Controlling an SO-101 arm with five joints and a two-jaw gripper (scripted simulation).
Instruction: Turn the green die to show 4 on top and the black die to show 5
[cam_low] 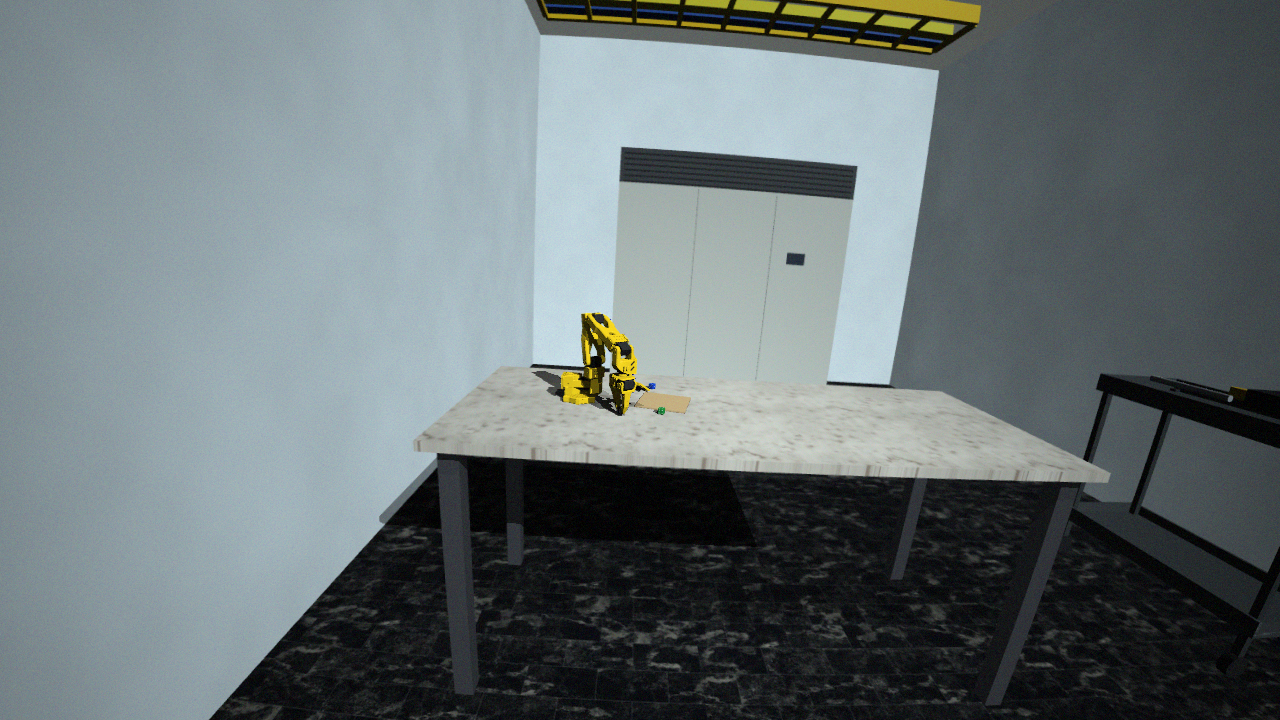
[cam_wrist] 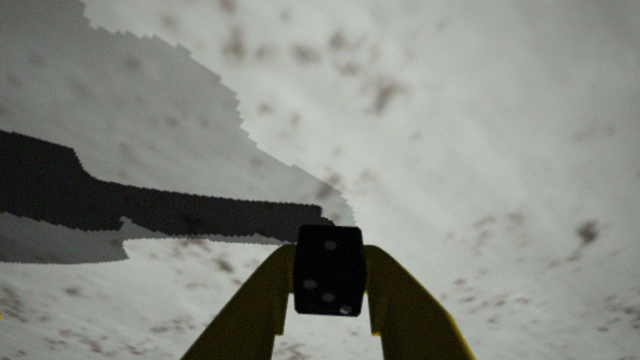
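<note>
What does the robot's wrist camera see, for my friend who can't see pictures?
A black die with white dots is pinched between the gripper's two yellow jaws, above a pale speckled table top. A dark arm-shaped shadow lies across the table to the left.

Black die with pale grey pips, yellow gripper, grey-speckled off-white marble table, tan mat, small green die, dark veined floor.
</note>
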